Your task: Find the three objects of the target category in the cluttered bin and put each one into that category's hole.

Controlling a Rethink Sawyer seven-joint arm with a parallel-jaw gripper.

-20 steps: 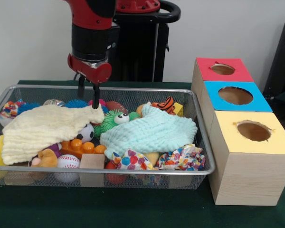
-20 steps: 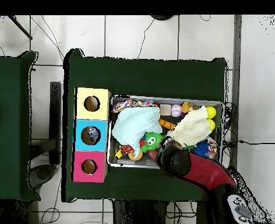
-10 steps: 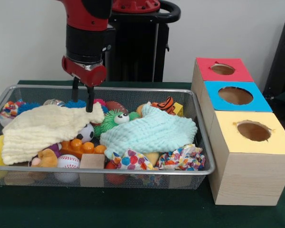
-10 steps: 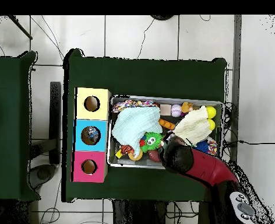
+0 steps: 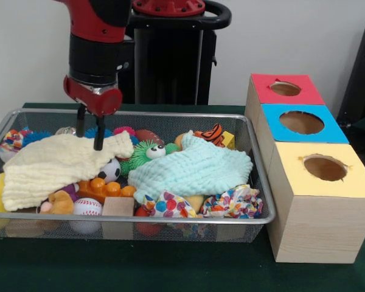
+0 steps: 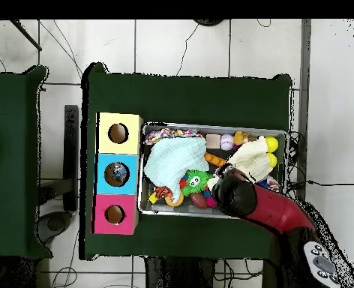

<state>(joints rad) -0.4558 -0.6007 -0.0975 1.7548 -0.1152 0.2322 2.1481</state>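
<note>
Red-and-black gripper (image 5: 89, 129), fingers slightly parted and empty, has shifted sideways along the pale yellow cloth (image 5: 55, 164) directly beneath; targets likely still hidden below in the wire-mesh bin (image 5: 263, 201); uncovering pending

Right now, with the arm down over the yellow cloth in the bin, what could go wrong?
The open gripper has one finger at the yellow cloth's far edge. Closing may pinch only the fabric, dragging it over the soccer ball and orange block. Pushing lower could jam the fingers into toys hidden beneath or the wire bin.
</note>
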